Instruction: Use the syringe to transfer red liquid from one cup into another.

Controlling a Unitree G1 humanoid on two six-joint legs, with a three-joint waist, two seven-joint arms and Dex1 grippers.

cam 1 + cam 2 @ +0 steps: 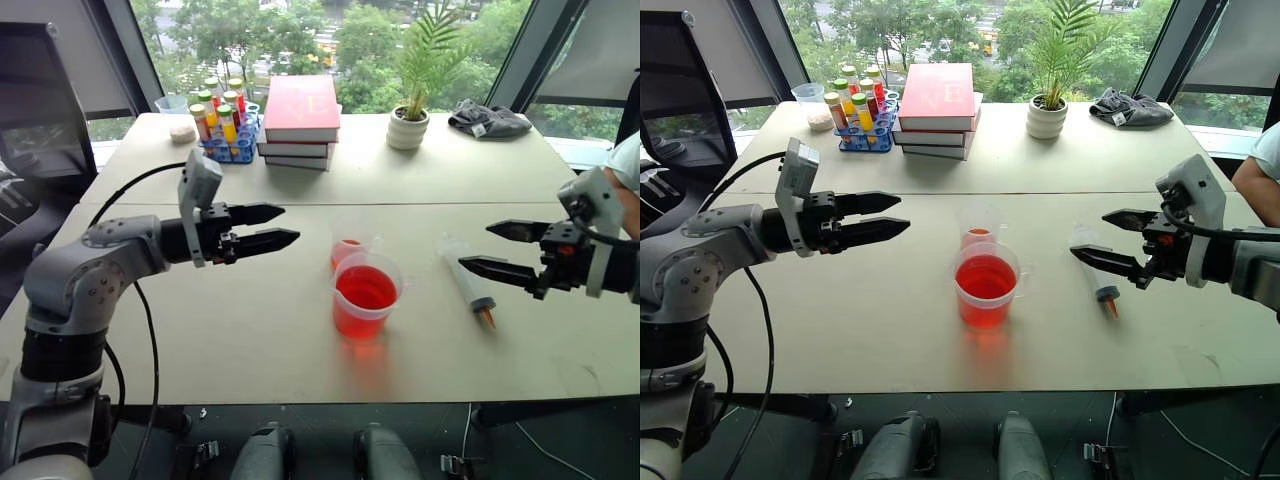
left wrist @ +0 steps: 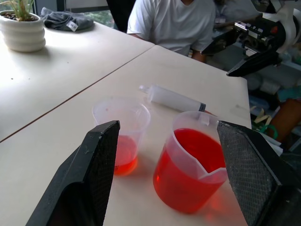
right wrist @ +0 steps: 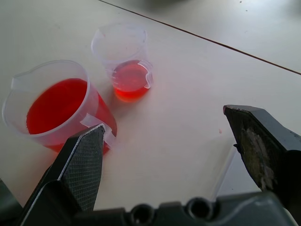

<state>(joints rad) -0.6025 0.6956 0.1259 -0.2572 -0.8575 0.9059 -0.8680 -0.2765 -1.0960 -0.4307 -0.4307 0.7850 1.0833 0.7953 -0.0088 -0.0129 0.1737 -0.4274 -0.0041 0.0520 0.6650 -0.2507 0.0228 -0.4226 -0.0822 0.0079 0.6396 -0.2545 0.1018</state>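
The larger clear cup (image 1: 366,295), well filled with red liquid (image 1: 365,288), stands in the middle of the table. Just behind it but not touching it is the smaller clear cup (image 1: 347,250), with a little red liquid at its bottom. The syringe (image 1: 468,280) lies flat on the table to the right of the cups, its orange tip toward the front edge. My left gripper (image 1: 290,224) hovers open and empty, left of the cups and pointing at them. Above the syringe, my right gripper (image 1: 474,246) hangs open and holds nothing.
At the back stand a rack of coloured tubes (image 1: 225,125), a stack of red books (image 1: 300,120), a potted plant (image 1: 410,125) and a grey cloth (image 1: 488,120). A person in a white shirt (image 2: 174,19) sits at the table's right end. A seam (image 1: 400,204) crosses the tabletop.
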